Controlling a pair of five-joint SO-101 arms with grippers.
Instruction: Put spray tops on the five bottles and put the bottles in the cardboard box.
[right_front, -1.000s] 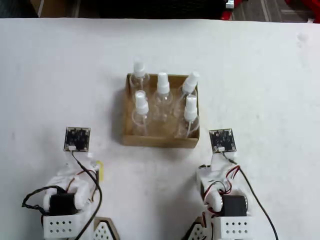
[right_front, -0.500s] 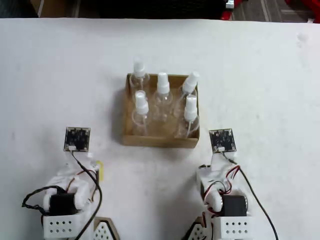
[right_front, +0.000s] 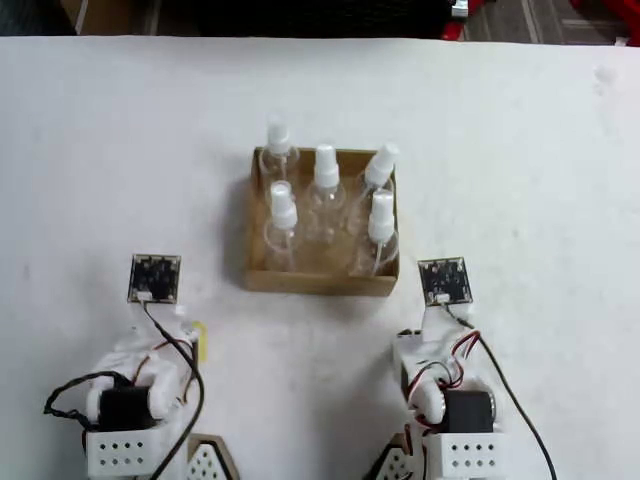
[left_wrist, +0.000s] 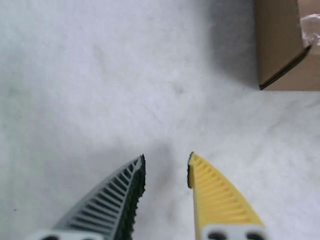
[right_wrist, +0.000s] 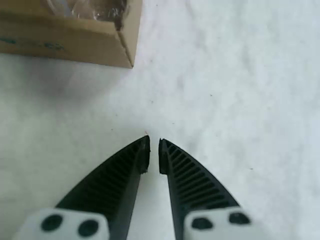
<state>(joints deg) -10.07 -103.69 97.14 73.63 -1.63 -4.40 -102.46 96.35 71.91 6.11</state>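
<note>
Five clear bottles (right_front: 326, 195), white spray tops (right_front: 327, 160) on, standing in cardboard box (right_front: 320, 282). Left arm (right_front: 135, 400), right arm (right_front: 450, 400) sitting folded short of box; left tool (left_wrist: 166, 167) gaping slightly, right tool (right_wrist: 154, 152) nearly together.

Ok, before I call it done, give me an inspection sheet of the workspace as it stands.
Surface: white table, no spills seen.
Job's things: five bottles, each with a spray top, standing in the cardboard box.
Clutter: nothing seen.
Claws: left claw slightly open, right claw nearly shut; both empty, short of the box.
Cables: black cable along the left arm; red and black wires on the right arm.
Surroundings: dark floor beyond the table's far edge.
</note>
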